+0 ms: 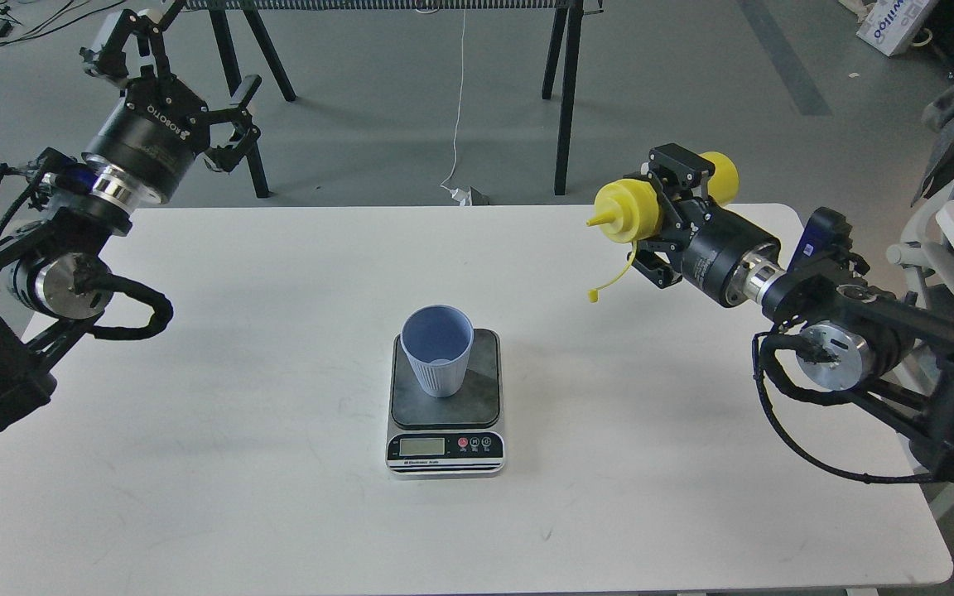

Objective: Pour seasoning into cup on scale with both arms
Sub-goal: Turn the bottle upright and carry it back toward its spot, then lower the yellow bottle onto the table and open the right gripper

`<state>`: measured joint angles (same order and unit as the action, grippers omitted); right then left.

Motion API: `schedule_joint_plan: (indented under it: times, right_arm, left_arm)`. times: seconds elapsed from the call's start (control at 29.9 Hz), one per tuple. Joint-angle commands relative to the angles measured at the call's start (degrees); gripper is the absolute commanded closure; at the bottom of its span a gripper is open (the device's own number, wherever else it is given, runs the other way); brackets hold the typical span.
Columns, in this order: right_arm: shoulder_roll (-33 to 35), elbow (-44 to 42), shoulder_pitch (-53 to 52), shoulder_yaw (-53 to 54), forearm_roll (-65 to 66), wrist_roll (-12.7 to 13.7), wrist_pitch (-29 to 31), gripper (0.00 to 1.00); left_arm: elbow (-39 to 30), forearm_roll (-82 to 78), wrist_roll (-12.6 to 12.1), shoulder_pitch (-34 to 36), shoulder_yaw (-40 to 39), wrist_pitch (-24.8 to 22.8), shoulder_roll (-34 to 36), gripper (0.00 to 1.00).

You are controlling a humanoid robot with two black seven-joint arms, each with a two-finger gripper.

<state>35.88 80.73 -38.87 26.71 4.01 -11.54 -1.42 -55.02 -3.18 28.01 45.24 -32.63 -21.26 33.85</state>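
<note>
The right end effector grips the yellow plastic squeeze bottle sideways above the white desk's far right edge; the left end effector hovers spread wide. The light blue ribbed cup stands on the flat kitchen scale mid-desk.

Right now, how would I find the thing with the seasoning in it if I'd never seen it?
Start at the white table and follow the right arm to the right gripper, held in the air above the table's far right part. Clamped there, lying sideways, is the yellow squeeze bottle, nozzle pointing left, small cap dangling. Nothing else here is bright yellow; the light blue cup stands on the scale.
</note>
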Motion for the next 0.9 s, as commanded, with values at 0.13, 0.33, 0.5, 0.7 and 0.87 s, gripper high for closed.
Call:
schedule_joint_plan:
  times: [0.13, 0.33, 0.5, 0.7, 0.87]
  right_arm:
    - [-2.7, 1.1, 21.1, 14.6, -10.5, 0.2, 14.5, 0.62]
    - [-5.0, 0.5, 30.0, 20.9, -21.7, -0.8, 22.5, 0.62]
    - [-7.6, -1.4, 34.2, 22.4, -26.6, -1.3, 29.4, 0.61]
    - [-10.6, -6.6, 38.2, 22.4, -28.0, -2.1, 29.4, 0.61]
    - [-11.2, -8.6, 40.4, 22.2, -29.8, -2.3, 29.4, 0.6]
  left_arm:
    - [-0.1, 0.0, 0.0, -0.5, -0.1, 0.3, 0.1, 0.0]
    - [-0.4, 0.0, 0.0, -2.0, -0.1, 0.2, 0.2, 0.0]
    - [-0.4, 0.0, 0.0, -2.2, -0.1, 0.1, 0.2, 0.0]
    - [-0.4, 0.0, 0.0, -2.2, -1.7, 0.0, 0.3, 0.0]
    - [-0.4, 0.0, 0.0, -2.2, -2.1, 0.0, 0.2, 0.0]
